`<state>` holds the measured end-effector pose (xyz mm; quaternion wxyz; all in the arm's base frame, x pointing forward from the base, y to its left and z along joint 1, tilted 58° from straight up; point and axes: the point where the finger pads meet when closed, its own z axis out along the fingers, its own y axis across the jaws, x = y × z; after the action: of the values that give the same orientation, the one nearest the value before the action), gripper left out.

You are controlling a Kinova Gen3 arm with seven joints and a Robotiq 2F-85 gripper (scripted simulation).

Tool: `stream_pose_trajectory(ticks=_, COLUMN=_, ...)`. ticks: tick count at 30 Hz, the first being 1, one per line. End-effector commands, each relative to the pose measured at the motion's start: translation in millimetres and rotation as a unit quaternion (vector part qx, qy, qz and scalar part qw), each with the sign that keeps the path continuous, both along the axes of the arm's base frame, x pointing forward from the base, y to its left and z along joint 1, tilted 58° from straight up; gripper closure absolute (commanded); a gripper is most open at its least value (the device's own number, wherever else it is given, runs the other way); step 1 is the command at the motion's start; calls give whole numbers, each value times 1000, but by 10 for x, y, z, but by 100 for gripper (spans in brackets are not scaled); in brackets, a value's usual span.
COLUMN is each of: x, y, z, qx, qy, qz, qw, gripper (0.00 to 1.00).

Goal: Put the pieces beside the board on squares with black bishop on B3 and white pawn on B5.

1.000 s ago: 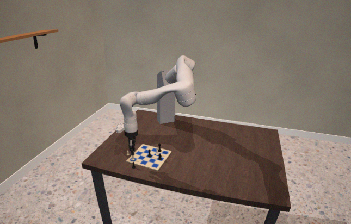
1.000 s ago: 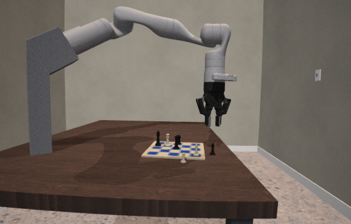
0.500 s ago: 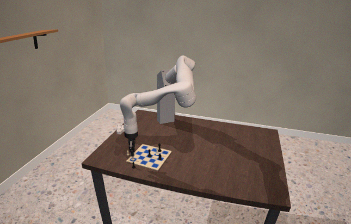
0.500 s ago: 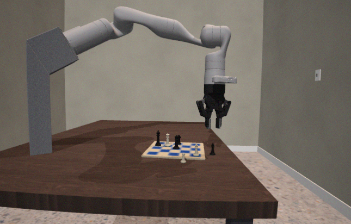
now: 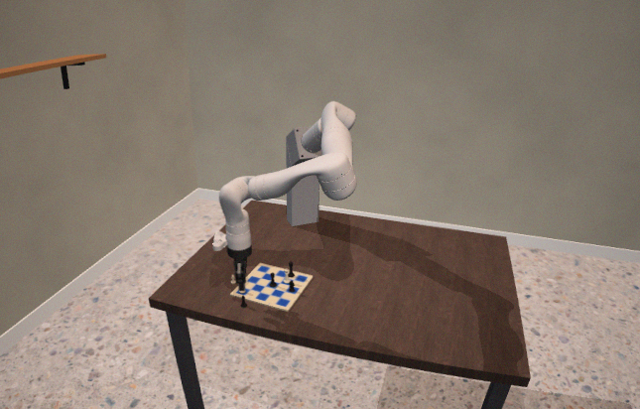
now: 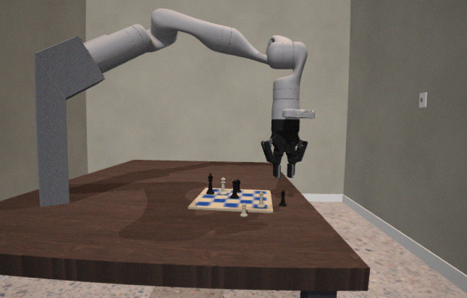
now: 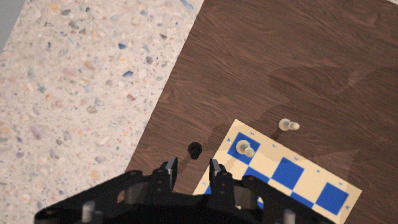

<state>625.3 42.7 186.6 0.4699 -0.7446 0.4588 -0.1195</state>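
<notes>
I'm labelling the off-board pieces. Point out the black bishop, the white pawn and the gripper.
black bishop (image 6: 282,198): exterior view, its body.
white pawn (image 6: 243,210): exterior view, its body.
gripper (image 6: 283,171): exterior view, between the fingertips.

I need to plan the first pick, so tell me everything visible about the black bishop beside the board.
The black bishop is a small, glossy dark piece with a wider round base, a slim body and a rounded head. It stands upright on the brown table, just off the board's corner and apart from it. Nothing touches it but the table. The claw hangs above it, partly closed and holding nothing.
</notes>
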Motion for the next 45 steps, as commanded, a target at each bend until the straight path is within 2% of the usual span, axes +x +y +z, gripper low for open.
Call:
stream_pose_trajectory(ticks=1, x=21, y=21, z=-29, qx=-1, qy=1, qz=1, qw=1000, gripper=63)
stream_pose_trajectory(ticks=20, x=144, y=131, z=-129, qx=-1, qy=1, qz=1, qw=1000, gripper=63)
stream_pose_trajectory(ticks=45, x=153, y=140, z=-137, qx=-1, qy=1, qz=1, qw=1000, gripper=63)
